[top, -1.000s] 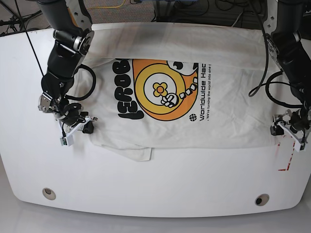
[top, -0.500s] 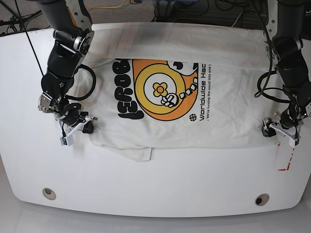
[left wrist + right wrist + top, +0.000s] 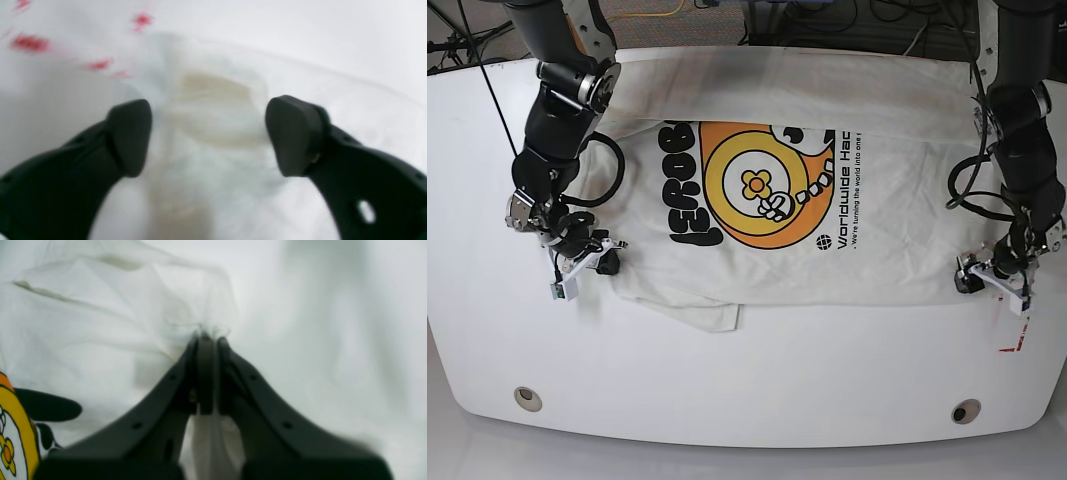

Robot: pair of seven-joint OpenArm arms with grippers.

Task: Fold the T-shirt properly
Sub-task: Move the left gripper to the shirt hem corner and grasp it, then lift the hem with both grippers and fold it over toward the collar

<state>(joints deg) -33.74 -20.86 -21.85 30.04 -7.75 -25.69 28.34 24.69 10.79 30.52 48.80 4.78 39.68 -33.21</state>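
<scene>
The T-shirt lies spread flat on the white table, cream, with an orange and yellow print and black lettering facing up. A small flap is folded under at its near edge. My right gripper is at the shirt's left edge and is shut on a pinch of fabric. My left gripper stands open at the shirt's near right corner. In the left wrist view that blurred corner lies between the two black fingertips.
Red tape marks sit on the table just right of the shirt's corner. Two round holes lie near the curved front edge. Cables run along the back behind the table.
My left gripper has come down over the shirt's near right corner, staying open. The right gripper has held still, shut on the left edge.
</scene>
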